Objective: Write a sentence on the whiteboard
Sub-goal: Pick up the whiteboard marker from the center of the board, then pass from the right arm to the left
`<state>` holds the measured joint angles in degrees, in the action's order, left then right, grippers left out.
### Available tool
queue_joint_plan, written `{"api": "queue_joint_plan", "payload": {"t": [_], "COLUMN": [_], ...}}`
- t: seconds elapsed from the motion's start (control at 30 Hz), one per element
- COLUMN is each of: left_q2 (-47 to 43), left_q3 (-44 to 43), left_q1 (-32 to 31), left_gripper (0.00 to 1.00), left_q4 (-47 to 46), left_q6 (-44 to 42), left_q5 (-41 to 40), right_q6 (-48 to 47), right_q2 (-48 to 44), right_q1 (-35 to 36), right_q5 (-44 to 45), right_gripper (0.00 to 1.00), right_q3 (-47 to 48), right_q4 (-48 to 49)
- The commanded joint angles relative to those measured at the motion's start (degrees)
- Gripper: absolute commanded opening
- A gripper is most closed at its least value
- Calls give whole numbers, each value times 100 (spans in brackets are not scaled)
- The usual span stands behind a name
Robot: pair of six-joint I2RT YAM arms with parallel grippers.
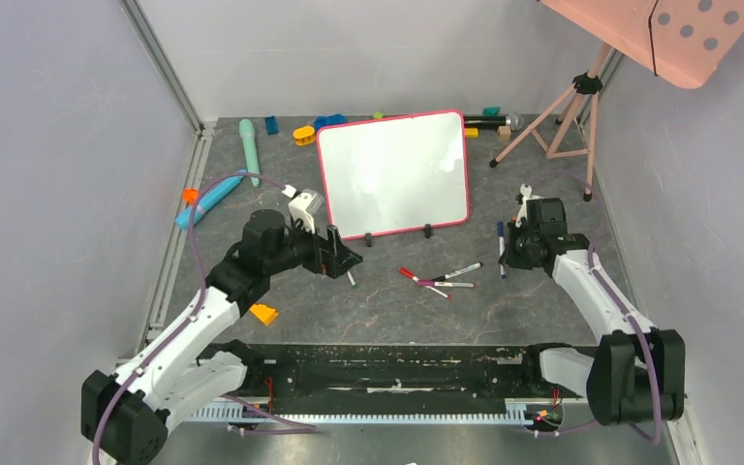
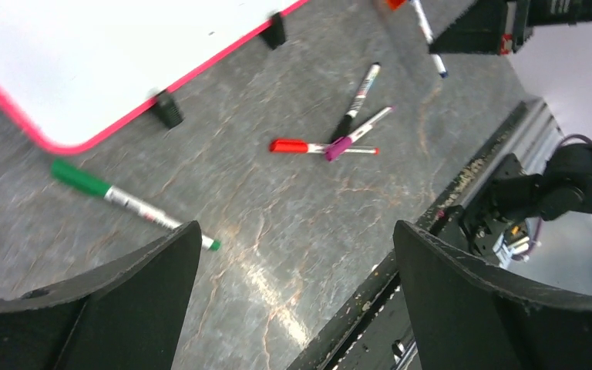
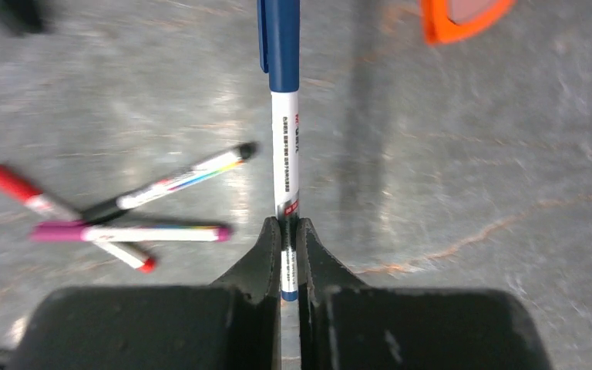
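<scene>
Top external view: mid-left, the left gripper (image 1: 341, 260) hangs with jaws spread, empty. Upper centre, the whiteboard (image 1: 392, 174) stands blank, so the sentence is entirely unwritten. Right of it, the right gripper (image 1: 507, 252) is clenched on a blue marker (image 3: 284, 154); only the right wrist view shows that pinch at the marker's end.

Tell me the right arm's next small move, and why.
Probably carry the blue marker left, toward the left gripper. The right gripper is shut on its tail end, the marker is held above the table with its cap on, and the whiteboard is blank. The open left gripper could then pull the cap.
</scene>
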<state>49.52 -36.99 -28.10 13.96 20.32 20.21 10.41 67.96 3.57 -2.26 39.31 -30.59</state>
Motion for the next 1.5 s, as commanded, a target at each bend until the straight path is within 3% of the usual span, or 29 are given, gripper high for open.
{"api": "queue_joint_plan", "payload": {"t": [0.0,0.1,0.2,0.33,0.6,0.97,1.27,1.4,1.47], "left_q2": [388,685,908,1011,1561,1898,1889,1917,1938], "left_q3": [-274,-302,-455,-434,-584,-786,-968,-1050,-1105], "left_q1": [-23,-36,-186,-391,-518,-762,-943,-952,-968], "left_gripper": [100,100,98,98,91,84,74,60,58], "left_q4": [-1260,-1784,-1888,-1995,-2389,-2646,-1885,-1447,-1222], "left_q6": [-494,-1065,-2534,-4473,-6528,-7087,-7671,-8006,-8148], "left_q5": [838,837,1265,1363,1571,2100,2437,2403,2373], "right_q6": [96,290,416,625,1655,2661,2964,3010,3019], "right_q2": [-389,-457,-378,-98,325,251,381,415,452], "right_q1": [24,96,274,646,1688,2429,2661,2700,2715], "right_q5": [-1524,-2430,-3078,-3612,-4143,-4107,-4120,-4157,-4192], "right_gripper": [0,0,0,0,0,0,0,0,0], "right_q3": [548,756,1184,1934,2549,2449,2495,2505,2535], "right_q4": [-298,-461,-822,-1491,-1872,-1120,-748,-682,-676]}}
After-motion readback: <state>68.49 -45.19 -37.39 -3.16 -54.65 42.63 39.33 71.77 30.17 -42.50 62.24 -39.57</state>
